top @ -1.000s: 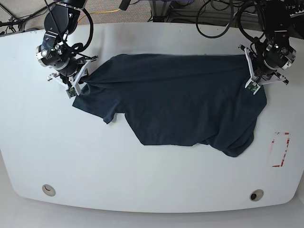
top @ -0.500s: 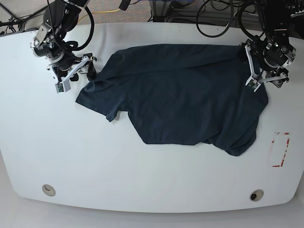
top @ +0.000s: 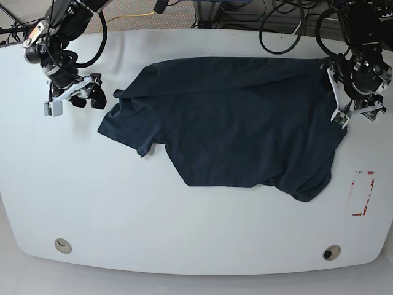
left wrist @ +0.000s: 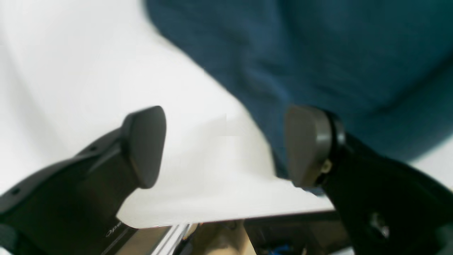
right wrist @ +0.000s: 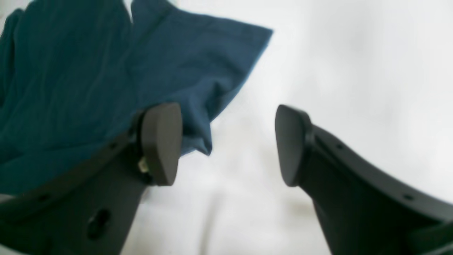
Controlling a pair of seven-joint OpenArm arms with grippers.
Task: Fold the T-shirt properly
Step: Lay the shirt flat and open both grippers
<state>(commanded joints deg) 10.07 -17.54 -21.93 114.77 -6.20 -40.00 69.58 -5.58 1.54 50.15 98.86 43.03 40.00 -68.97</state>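
The dark navy T-shirt (top: 239,123) lies spread and wrinkled across the middle of the white table (top: 184,233), its lower right part bunched. My right gripper (top: 77,98) hovers left of the sleeve, off the cloth. In the right wrist view, this gripper (right wrist: 226,143) is open with bare table between the fingers, and the sleeve of the T-shirt (right wrist: 88,71) lies behind the left pad (right wrist: 162,141). My left gripper (top: 344,114) is at the shirt's right edge. It (left wrist: 224,145) is also open and holds nothing, its right pad (left wrist: 304,145) beside the edge of the T-shirt (left wrist: 318,53).
A red-marked rectangle (top: 362,193) sits on the table at the right. Two round holes (top: 62,246) (top: 331,252) lie near the front edge. Cables hang behind the far edge. The table's edge (left wrist: 230,217) shows just below the left gripper.
Both grippers have let go of the shirt and moved outward: the right one left and away from the sleeve, the left one to the right. The shirt's top edge now lies farther back.
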